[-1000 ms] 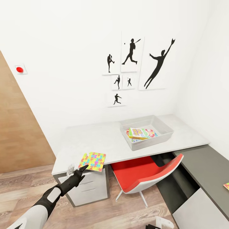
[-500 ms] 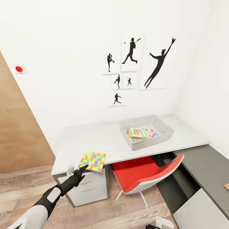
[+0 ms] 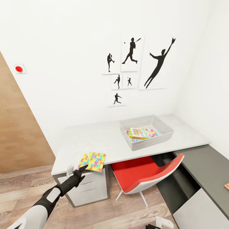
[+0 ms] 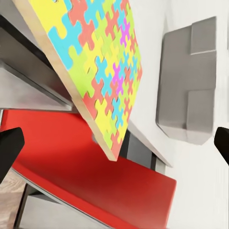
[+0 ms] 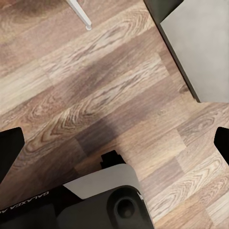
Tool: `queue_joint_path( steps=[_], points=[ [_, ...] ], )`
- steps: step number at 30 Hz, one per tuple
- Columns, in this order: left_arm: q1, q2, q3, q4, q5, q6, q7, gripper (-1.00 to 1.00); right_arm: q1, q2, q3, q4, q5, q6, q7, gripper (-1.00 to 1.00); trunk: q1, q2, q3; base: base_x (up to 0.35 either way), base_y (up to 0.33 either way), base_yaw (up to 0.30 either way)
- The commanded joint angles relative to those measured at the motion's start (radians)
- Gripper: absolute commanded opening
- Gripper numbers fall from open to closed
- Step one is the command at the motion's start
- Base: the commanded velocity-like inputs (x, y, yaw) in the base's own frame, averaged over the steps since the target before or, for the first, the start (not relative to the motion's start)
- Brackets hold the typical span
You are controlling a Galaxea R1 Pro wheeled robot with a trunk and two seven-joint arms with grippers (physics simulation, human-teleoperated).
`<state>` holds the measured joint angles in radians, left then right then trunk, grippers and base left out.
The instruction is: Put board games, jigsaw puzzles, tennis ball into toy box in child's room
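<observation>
One jigsaw puzzle [image 3: 92,161] lies flat at the front left corner of the table [image 3: 95,136], slightly overhanging its edge. My left gripper [image 3: 78,170] is open just in front of the puzzle's near corner, holding nothing. In the left wrist view the puzzle [image 4: 95,62] lies ahead between the spread fingertips of the left gripper [image 4: 114,143]. The grey toy box [image 3: 165,127] stands on the table to the right, with a Skip-Bo board game [image 3: 141,133] inside on other coloured boxes. My right gripper [image 5: 114,143] hangs open over the wood floor.
A red chair [image 3: 143,173] is tucked under the table beside white drawers [image 3: 89,187]. The lower dark grey section [image 3: 203,162] runs along the right, with a colourful flat box's corner [image 3: 226,186] at the picture's edge. Baseball silhouettes [image 3: 136,63] hang on the wall.
The head camera has shifted very slightly. The left gripper stays at the puzzle's corner and nothing on the table has moved.
</observation>
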<state>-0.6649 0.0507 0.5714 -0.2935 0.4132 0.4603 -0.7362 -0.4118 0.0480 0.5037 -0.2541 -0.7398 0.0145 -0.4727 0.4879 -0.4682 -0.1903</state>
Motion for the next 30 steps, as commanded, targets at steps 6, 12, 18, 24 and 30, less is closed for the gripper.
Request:
queue_joint_path(
  steps=[6, 12, 18, 24, 30],
  points=[
    [-0.001, 0.0, 0.054, 0.001, 0.004, 0.043, -0.002, 1.0, -0.001, -0.001, 0.007, -0.002, -0.007, 0.001, -0.006, 1.0, 0.004, -0.009, -0.005, 0.0, 0.0, 0.0],
    [-0.001, -0.002, 0.084, 0.001, 0.003, 0.051, -0.004, 1.0, -0.001, -0.002, 0.005, -0.002, -0.007, -0.001, -0.005, 1.0, 0.004, -0.009, -0.005, 0.0, 0.0, 0.0],
    [-0.001, -0.003, 0.09, 0.001, 0.001, 0.052, -0.003, 1.0, -0.001, -0.013, 0.004, 0.0, -0.009, -0.045, 0.0, 1.0, 0.004, -0.009, -0.005, 0.0, 0.0, 0.0],
    [-0.001, -0.003, 0.09, 0.001, 0.001, 0.052, -0.005, 1.0, -0.001, -0.02, 0.002, 0.01, -0.011, -0.085, 0.034, 1.0, 0.004, -0.009, -0.005, 0.0, 0.0, 0.0],
    [-0.001, -0.003, 0.09, 0.001, 0.001, 0.051, -0.006, 1.0, 0.0, -0.053, -0.002, 0.012, -0.022, -0.091, 0.124, 1.0, 0.004, -0.009, -0.005, 0.0, 0.0, 0.0]
  ],
)
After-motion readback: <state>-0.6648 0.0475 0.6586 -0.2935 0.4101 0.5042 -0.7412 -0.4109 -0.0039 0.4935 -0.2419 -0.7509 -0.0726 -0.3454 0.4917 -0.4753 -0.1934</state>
